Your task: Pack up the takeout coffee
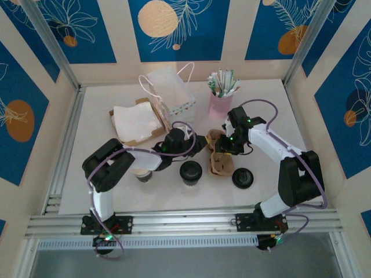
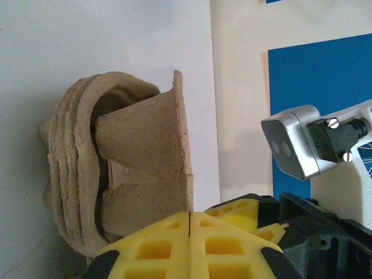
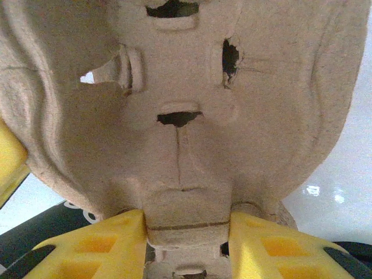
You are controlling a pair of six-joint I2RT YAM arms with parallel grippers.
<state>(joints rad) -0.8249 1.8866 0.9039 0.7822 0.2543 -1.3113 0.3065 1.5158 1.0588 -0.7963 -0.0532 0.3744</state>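
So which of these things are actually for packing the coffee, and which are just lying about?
For the job: dark paper cup with round black plastic lid; lidless paper cup; second round black lid; brown moulded-pulp cup carriers; probably the white paper bag with handles.
Lying about: pink cup of wrapped sticks.

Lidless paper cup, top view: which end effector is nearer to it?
Left. The left end effector is up and right of the lidless paper cup, at the pulp cup carrier; the right end effector sits farther right.
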